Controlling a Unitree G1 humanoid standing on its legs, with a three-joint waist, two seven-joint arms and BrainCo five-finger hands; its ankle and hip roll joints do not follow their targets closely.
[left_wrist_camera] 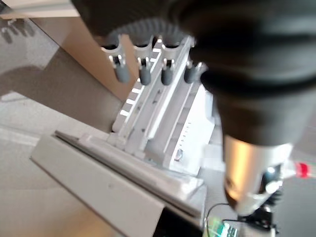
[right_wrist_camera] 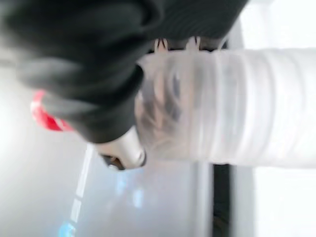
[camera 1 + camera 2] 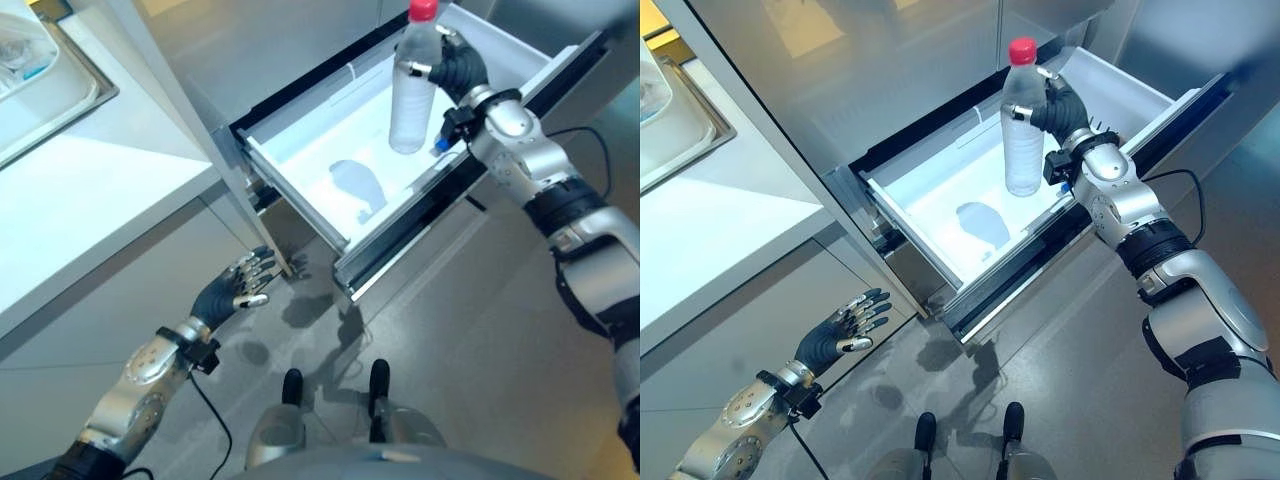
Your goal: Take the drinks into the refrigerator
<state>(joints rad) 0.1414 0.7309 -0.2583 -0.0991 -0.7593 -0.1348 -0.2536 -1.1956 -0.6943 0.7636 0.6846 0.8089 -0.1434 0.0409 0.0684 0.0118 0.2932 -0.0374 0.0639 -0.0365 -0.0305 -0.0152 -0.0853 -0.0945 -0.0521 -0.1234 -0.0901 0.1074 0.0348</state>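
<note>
Grey floor [image 3: 480, 330] below; left hand [image 3: 235, 290] relaxed, right hand [image 3: 1065, 108] gripping bottle [image 3: 1022, 120] over drawer with a mostly hidden blue-capped bottle in it.

— Bottle [image 3: 1023, 125]? 
— Clear, ribbed plastic, glossy, with a smooth red plastic cap [image 3: 1022, 50]; held in the right hand [image 3: 1065, 108], whose dark ribbed cover looks matt and rubbery.

— Drawer [image 3: 300, 175]? 
— Smooth white plastic inside, softly shiny; front edge dark and glossy.

— Refrigerator front [image 3: 870, 70]? 
— Brushed metal, satin sheen.

— Counter [image 3: 70, 200]? 
— Smooth, white, matt, with a metal sink [image 3: 60, 85] set in.

— Floor [image 3: 480, 330]? 
— Grey, polished, reflective.

— Left hand [image 3: 235, 287]? 
— Silver metallic fingers, dark matt tips.
</note>
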